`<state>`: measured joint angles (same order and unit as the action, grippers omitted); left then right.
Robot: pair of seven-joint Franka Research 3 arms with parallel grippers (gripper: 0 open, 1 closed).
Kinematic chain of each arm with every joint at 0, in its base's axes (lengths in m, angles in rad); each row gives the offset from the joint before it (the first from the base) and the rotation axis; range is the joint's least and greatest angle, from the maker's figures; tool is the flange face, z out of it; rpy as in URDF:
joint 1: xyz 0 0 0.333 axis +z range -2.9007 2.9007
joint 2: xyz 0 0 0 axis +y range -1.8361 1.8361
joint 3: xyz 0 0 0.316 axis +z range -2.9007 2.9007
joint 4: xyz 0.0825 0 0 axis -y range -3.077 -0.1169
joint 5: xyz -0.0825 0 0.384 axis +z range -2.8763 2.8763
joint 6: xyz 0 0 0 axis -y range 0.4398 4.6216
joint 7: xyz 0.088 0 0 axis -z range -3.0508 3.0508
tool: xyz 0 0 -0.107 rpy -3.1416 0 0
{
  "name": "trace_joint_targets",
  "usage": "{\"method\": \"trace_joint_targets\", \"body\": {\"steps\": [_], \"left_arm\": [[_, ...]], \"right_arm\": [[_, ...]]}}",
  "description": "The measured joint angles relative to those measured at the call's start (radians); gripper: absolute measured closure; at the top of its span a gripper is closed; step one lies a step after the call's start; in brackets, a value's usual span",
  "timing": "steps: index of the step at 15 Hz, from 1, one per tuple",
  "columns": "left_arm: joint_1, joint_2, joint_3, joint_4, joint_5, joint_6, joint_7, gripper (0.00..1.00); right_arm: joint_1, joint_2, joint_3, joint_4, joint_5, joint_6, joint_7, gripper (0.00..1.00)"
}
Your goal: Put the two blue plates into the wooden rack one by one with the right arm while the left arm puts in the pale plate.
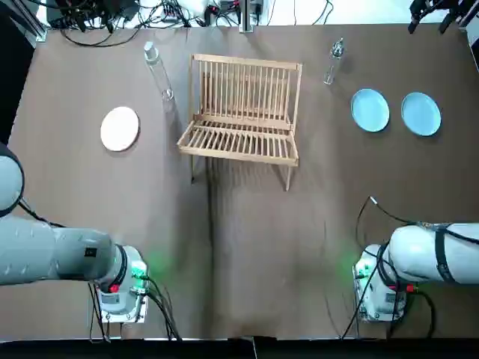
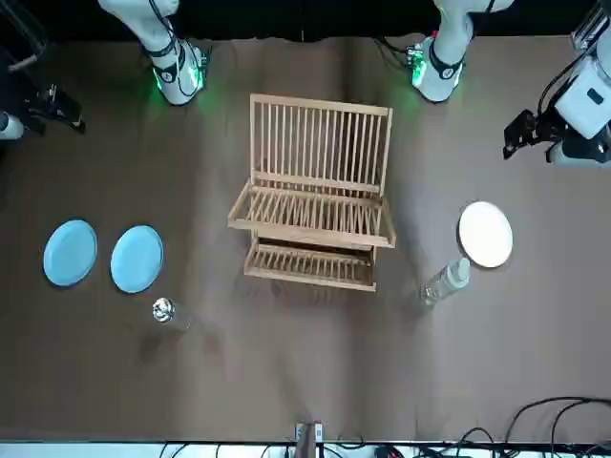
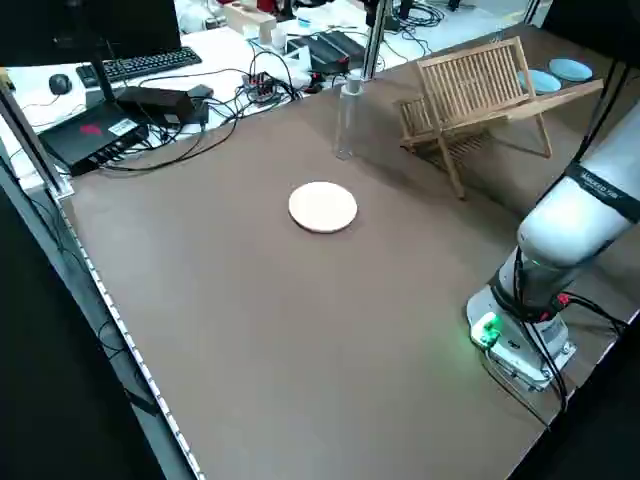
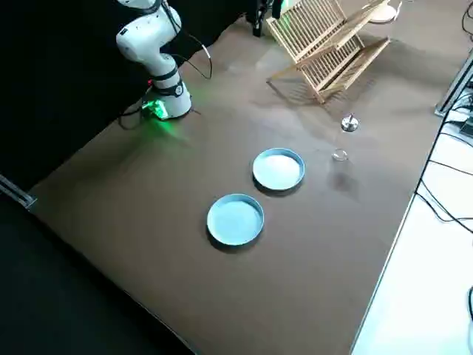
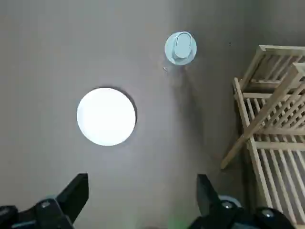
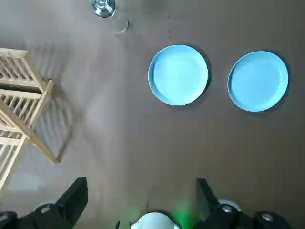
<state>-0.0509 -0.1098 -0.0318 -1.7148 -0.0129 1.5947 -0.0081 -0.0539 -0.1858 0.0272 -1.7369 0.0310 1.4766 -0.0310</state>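
Nothing is racked yet: the wooden rack point(image 1: 243, 112) stands empty mid-table. To its right the inner blue plate point(image 1: 370, 110) and the outer blue plate point(image 1: 420, 114) lie flat side by side, and the pale plate point(image 1: 120, 129) lies flat to its left. The left gripper point(image 5: 143, 183) and right gripper point(image 6: 141, 183) hang well above their plates, fingers wide apart. The next move likely calls for dropping to a rim and pinching its edge — flat plates offer little else. A clear bottle point(image 1: 158, 71) and a stoppered bottle point(image 1: 334, 61) flank the rack on the brown table point(image 1: 247, 247); cables and a keyboard point(image 3: 140, 65) crowd the desk beyond.
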Motion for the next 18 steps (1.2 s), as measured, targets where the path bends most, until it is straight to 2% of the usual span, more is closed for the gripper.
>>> {"method": "trace_joint_targets", "body": {"steps": [6,10,12,14,16,18], "left_arm": [[0.005,0.019,0.003,-0.014,0.002,-0.023,0.000,0.00],[0.128,0.114,0.004,-0.069,0.009,-0.010,0.026,0.00],[0.214,0.191,0.004,-0.101,0.009,0.080,0.085,0.00],[0.290,0.262,0.005,-0.159,0.007,0.222,0.155,0.00],[0.345,0.325,0.005,-0.221,0.007,0.351,0.189,0.00],[0.378,0.391,0.004,-0.253,0.007,0.422,0.207,0.00]], "right_arm": [[0.000,0.000,-0.001,-0.002,0.000,-0.007,0.001,0.00],[-0.011,0.033,-0.007,-0.012,-0.001,0.001,0.003,0.00],[-0.036,0.103,-0.010,-0.019,-0.002,0.033,0.003,0.00],[-0.066,0.200,-0.012,-0.020,-0.003,0.094,0.002,0.00],[-0.095,0.296,-0.013,-0.020,-0.003,0.150,0.001,0.00],[-0.118,0.386,-0.014,-0.019,-0.004,0.198,-0.003,0.00]]}}
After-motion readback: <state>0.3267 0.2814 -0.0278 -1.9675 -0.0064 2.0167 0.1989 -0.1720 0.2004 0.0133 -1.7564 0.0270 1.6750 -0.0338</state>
